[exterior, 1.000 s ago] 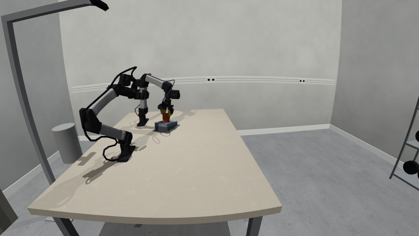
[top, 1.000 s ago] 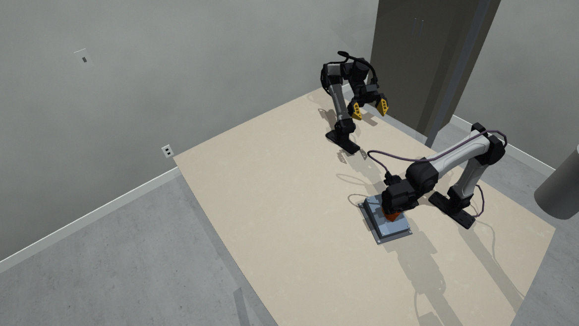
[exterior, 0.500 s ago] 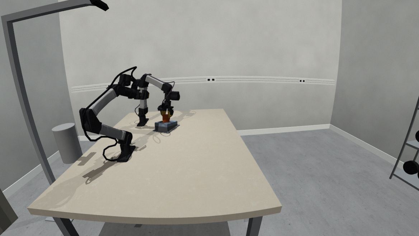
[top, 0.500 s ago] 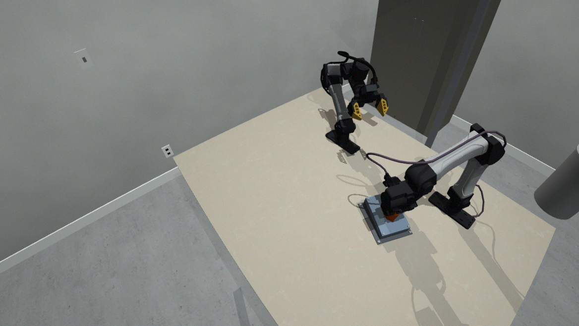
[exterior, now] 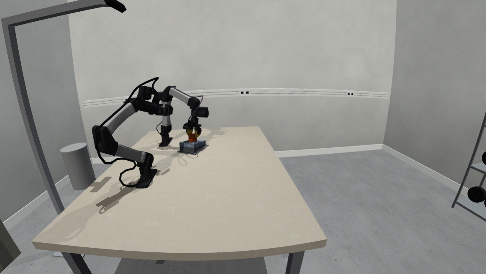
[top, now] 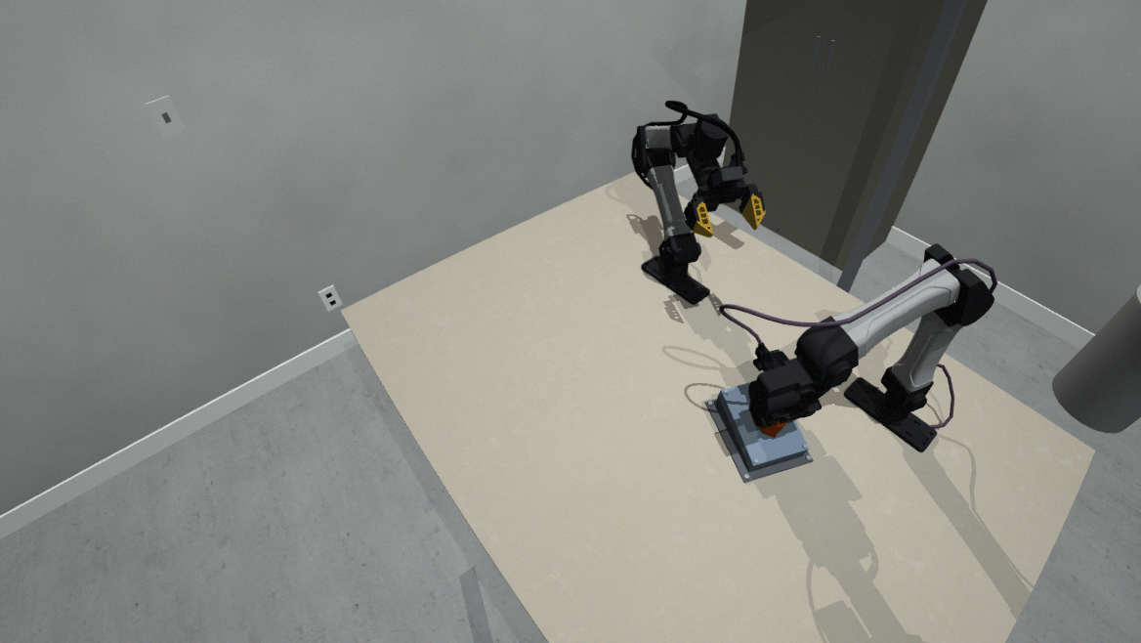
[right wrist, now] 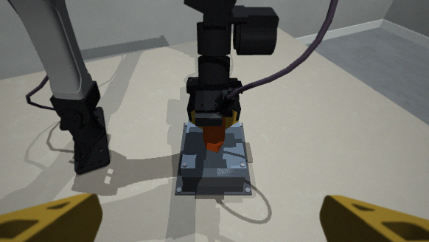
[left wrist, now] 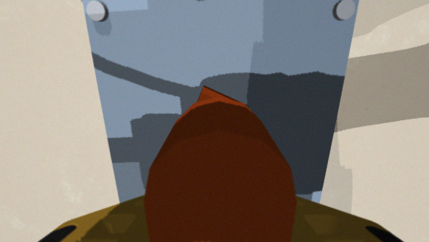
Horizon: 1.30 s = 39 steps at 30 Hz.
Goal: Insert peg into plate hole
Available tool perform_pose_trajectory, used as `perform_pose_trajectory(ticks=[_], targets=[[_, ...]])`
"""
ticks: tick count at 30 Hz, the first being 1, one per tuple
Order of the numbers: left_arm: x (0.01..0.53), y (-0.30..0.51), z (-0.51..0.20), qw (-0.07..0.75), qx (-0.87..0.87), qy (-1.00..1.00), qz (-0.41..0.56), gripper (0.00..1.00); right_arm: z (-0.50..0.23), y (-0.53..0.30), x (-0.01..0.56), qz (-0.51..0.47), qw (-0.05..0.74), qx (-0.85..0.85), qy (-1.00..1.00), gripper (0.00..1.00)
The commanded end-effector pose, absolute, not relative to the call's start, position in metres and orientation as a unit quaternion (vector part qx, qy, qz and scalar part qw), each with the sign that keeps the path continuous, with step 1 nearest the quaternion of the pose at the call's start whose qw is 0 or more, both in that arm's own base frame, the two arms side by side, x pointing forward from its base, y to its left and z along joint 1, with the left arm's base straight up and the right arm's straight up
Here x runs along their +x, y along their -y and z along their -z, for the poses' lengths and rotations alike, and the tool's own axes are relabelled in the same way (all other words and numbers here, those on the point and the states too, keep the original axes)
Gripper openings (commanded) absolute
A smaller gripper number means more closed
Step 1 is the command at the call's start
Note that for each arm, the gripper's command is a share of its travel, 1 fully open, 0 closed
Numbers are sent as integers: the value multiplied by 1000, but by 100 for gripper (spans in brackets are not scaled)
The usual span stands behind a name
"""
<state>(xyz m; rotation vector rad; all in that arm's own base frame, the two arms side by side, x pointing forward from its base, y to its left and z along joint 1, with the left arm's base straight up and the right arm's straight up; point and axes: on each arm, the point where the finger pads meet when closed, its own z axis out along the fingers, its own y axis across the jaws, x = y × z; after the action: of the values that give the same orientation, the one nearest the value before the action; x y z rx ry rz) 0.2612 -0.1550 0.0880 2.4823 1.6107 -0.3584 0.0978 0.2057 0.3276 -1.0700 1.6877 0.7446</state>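
Note:
The orange-red faceted peg (top: 772, 429) (exterior: 192, 138) (left wrist: 220, 166) (right wrist: 214, 138) stands upright over the blue-grey raised plate (top: 778, 453) (exterior: 186, 146) (left wrist: 184, 44) (right wrist: 199, 172). My left gripper (exterior: 193, 133) (left wrist: 218, 200) is shut on the peg, one yellow finger on each side, pointing down close above the plate. The peg's lower end meets the plate's top; a thin dark line runs along its far edge in the left wrist view. The hole is hidden by the peg, so its depth in it cannot be told. My right gripper (top: 730, 223) (right wrist: 211, 204) is wide open and empty, away from the plate.
Round bolt heads stand at the plate's corners, such as one bolt head (left wrist: 96, 10) (right wrist: 184, 164). A cable (top: 786, 321) (right wrist: 287, 68) loops from the left arm. The right arm's base (top: 675, 279) (exterior: 146, 178) stands apart from the plate on the beige table (top: 559, 415) (exterior: 221, 204).

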Motion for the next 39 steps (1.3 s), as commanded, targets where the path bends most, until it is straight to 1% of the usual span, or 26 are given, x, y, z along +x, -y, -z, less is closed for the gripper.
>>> perform_pose_trajectory(ticks=[1,2,3,10,13,18,39], targets=[[265,158,-96,93,832,-536,112,56,-325,-205,99,-303,483,-435,-697,100],[266,157,-103,99,832,-535,107,67,-325,-205,99,-303,483,-435,-697,100],[267,155,-115,109,833,-533,103,70,-325,-205,99,-303,483,-435,-697,100],[272,151,-140,118,832,-532,103,70,-325,-205,99,-303,483,-435,-697,100],[272,145,-136,90,832,-536,112,70,-325,-205,99,-303,483,-435,-697,100],[267,145,-127,80,832,-537,116,70,-325,-205,99,-303,483,-435,-697,100],[266,145,-126,78,831,-538,117,70,-325,-205,99,-303,483,-435,-697,100]])
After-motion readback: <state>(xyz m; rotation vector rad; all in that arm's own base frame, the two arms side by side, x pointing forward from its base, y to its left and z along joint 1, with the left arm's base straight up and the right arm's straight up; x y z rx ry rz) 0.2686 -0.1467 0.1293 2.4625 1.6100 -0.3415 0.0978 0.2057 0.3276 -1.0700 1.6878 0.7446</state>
